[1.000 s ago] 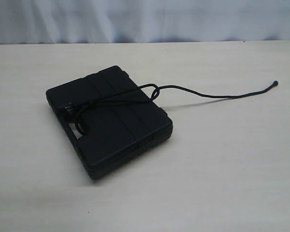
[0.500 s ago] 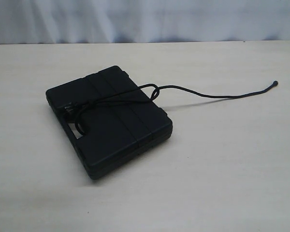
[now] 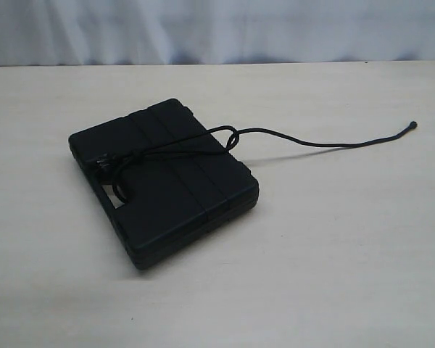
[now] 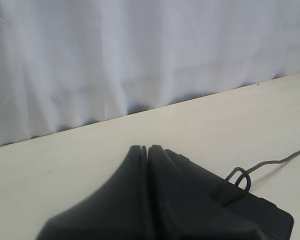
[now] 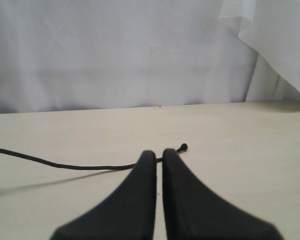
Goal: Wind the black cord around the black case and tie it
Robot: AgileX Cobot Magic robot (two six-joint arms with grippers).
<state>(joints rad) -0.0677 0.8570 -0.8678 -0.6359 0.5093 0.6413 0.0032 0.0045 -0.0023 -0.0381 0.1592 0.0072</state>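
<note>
The black case (image 3: 163,181) lies flat on the pale table, left of the middle. The black cord (image 3: 175,146) crosses its lid and is knotted in a loop (image 3: 230,138) at the case's right edge. Its frayed tip rests on the lid by the handle slot (image 3: 118,191). Its long free end trails right to a small knobbed tip (image 3: 412,125). Neither arm shows in the exterior view. My left gripper (image 4: 147,148) is shut and empty, with the case (image 4: 260,212) and the cord's loop (image 4: 239,178) beyond it. My right gripper (image 5: 159,152) is shut and empty, in front of the cord (image 5: 65,165) near its knobbed tip (image 5: 183,147).
A white curtain (image 3: 217,29) hangs behind the table's far edge. The table top (image 3: 333,254) is pale and bare around the case.
</note>
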